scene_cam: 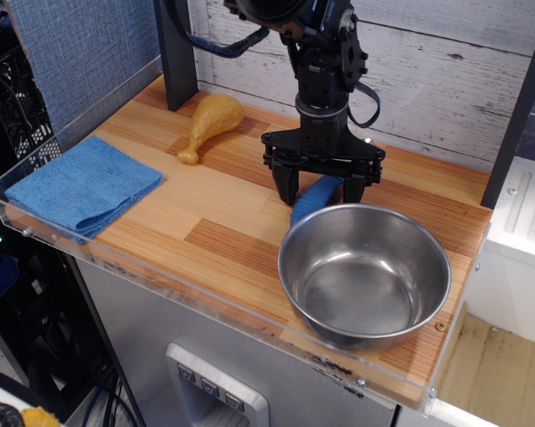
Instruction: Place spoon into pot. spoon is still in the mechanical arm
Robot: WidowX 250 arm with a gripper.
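The black mechanical arm's gripper [321, 191] hangs just behind the far left rim of the pot [364, 274], a large shiny steel bowl that is empty. The spoon's thick blue handle [315, 199] sits between the two fingers [287, 185], slanting down toward the pot's rim, with its low end close to the wooden tabletop. A bit of the spoon's silver bowl [367, 142] shows behind the gripper's crossbar. The fingers stand open on either side of the handle. The spoon is outside the pot.
A yellow toy drumstick [210, 123] lies at the back left of the wooden table [214, 213]. A folded blue cloth [83, 185] lies at the left edge. A dark upright post [176, 53] stands at the back. A clear low wall rims the table.
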